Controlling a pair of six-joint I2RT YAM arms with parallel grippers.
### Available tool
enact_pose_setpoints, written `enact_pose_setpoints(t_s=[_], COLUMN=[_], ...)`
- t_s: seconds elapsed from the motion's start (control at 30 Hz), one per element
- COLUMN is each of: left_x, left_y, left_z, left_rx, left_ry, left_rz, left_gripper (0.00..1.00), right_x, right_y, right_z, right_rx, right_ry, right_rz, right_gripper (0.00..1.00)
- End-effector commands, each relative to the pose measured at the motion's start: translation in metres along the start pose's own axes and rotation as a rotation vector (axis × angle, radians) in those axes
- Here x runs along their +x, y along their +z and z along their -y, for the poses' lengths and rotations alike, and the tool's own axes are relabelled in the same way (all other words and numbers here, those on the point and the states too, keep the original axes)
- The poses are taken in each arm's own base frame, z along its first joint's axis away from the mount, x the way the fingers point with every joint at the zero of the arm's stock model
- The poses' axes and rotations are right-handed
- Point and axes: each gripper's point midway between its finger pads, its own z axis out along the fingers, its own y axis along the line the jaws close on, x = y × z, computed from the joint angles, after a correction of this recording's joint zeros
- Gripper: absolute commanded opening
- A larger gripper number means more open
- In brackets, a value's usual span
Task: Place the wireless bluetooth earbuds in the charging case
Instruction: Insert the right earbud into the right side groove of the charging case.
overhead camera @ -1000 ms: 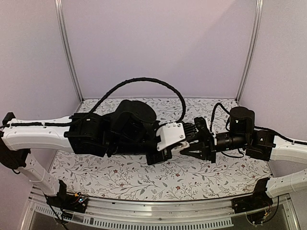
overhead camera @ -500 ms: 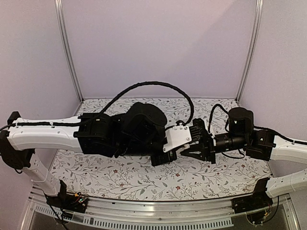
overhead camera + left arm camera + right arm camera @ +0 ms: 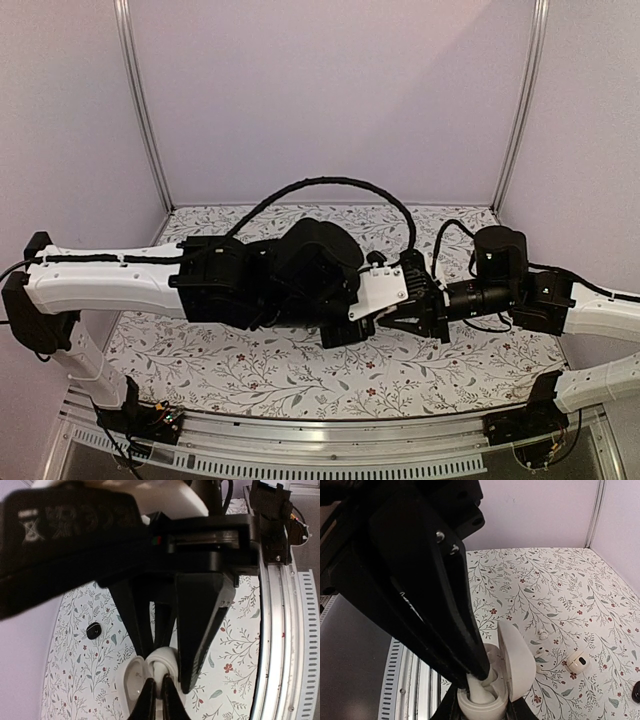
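Two finger pairs meet: L fingers [image 3: 148,702] pinch a white earbud [image 3: 481,689] at the well of the open charging case [image 3: 514,662], which R fingers [image 3: 520,714] clamp. Prob. not seated yet. Loose on counter [image 3: 560,580]: second white earbud [image 3: 542,635], black earbud [image 3: 93,630], both left to do.

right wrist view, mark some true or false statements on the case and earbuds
1. The charging case has its lid open. True.
2. The case lies free on the table. False: the right gripper holds it up off the table.
3. A loose white earbud lies on the table. True.
4. The left gripper is wide open. False: its fingers are pinched on what looks like a held earbud at the case's mouth.
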Motion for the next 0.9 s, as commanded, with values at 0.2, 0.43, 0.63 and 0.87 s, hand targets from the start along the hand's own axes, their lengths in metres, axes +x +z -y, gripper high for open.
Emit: enact_pose_setpoints(t_s=[0.2,0.43,0.63,0.87], left_x=[-0.009,-0.016,-0.023,-0.024], left_y=[-0.021,-0.031,-0.047,-0.054], left_z=[-0.011,-0.017,-0.016,-0.016], left_rx=[-0.029,-0.044,-0.014,-0.007], left_ry=[-0.005,-0.021,-0.03,-0.027], left_rz=[0.031,0.063,0.137,0.171], left_gripper=[0.14,0.15,0.15,0.1], right_x=[-0.04,-0.037,-0.034,-0.033], right_y=[-0.014,-0.012,-0.011,-0.009], right_z=[-0.007,-0.006,-0.005,-0.004], right_rx=[0.001,0.002,0.006,0.007], right_ry=[-0.064,-0.059,-0.051,-0.034], right_rz=[0.137,0.127,0.121,0.12], right_gripper=[0.0,0.0,0.0,0.0])
